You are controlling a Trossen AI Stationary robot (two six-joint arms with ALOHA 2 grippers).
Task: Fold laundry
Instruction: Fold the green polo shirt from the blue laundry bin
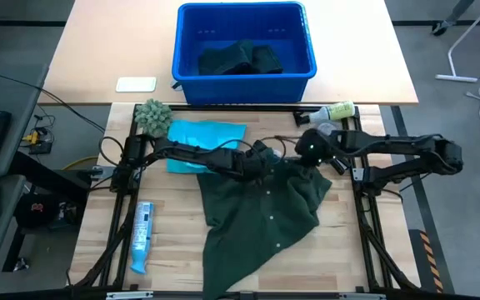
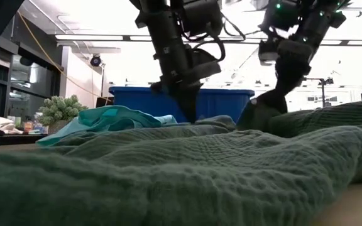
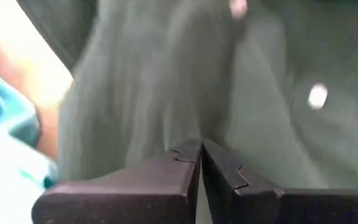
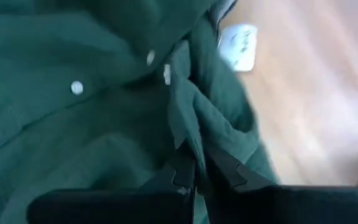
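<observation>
A dark green buttoned shirt [image 1: 265, 212] lies spread over the middle of the table, its far edge raised. My left gripper [image 1: 267, 164] reaches in from the left and is shut at that far edge. My right gripper [image 1: 313, 158] comes from the right and is shut on the shirt's far right part, near a white neck tag [image 4: 238, 46]. A turquoise garment [image 1: 207, 137] lies flat behind my left arm. More dark green cloth [image 1: 240, 58] sits in the blue bin [image 1: 192, 33]. My left gripper has its shut fingertips [image 3: 191, 152] against the shirt's far edge [image 3: 185, 106], slanting down from above. Creases in the cloth run to the tips, which hide the place of contact. The shirt around it is lifted off the table. My right gripper pinches a bunched fold of the shirt [image 4: 197, 134] between its two fingers, near the neck tag, slanting down from above. The fold is lifted off the table [image 2: 263, 110]; the cloth slopes down slack from it to the part that lies flat.
A fuzzy grey-green ball [image 1: 151, 115] sits at the back left of the wooden top. A pale bottle [image 1: 332, 111] lies at the back right, a blue-and-white tube [image 1: 142, 236] at the near left. Bare wood [image 1: 173, 225] shows left of the shirt.
</observation>
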